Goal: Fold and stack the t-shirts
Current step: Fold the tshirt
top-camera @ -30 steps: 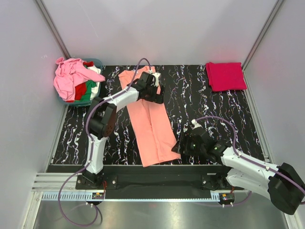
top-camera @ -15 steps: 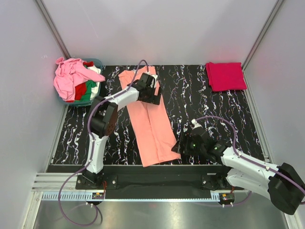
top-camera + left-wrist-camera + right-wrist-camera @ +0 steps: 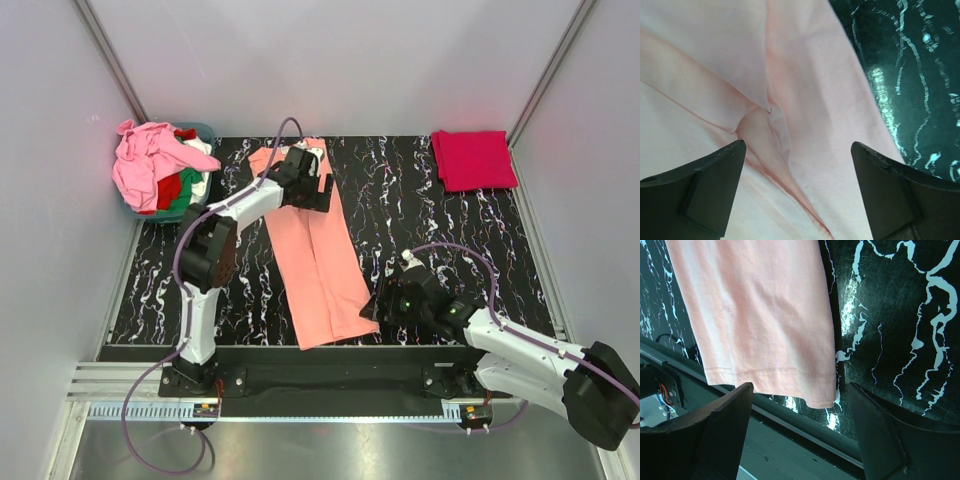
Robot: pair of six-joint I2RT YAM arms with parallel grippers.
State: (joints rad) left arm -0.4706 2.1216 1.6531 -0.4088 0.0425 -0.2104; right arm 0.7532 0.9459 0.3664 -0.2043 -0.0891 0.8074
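Lying down the left-middle of the bench (image 3: 430, 210), the salmon-orange t-shirt (image 3: 318, 260) is folded lengthwise into a long narrow strip. It runs from the far edge to the near edge, slanting a little to the right as it comes nearer. Its near hem sits at the front edge of the bench, and a lengthwise crease runs down its middle.

The left gripper (image 3: 312, 185) is over the far end of this shirt. In the left wrist view its fingers (image 3: 710, 185) stand wide apart with puckered, creased cloth (image 3: 805, 75) between them; nothing is clamped. The right gripper (image 3: 385, 305) is low at the shirt's near right corner, also with its jaws apart and gripping nothing. Its wrist view shows the stitched hem (image 3: 765, 372) and the shirt's right edge lying on the dark, white-veined surface.

The crimson-pink t-shirt (image 3: 474, 159) lies folded into a flat rectangle at the far right corner, well apart from both arms.

At the far left, a heap of unfolded t-shirts fills the teal tub (image 3: 203, 129): a light pink one (image 3: 145, 165) drapes over the top, with red (image 3: 170, 190), green (image 3: 185, 203) and white (image 3: 200, 183) cloth showing beneath it.
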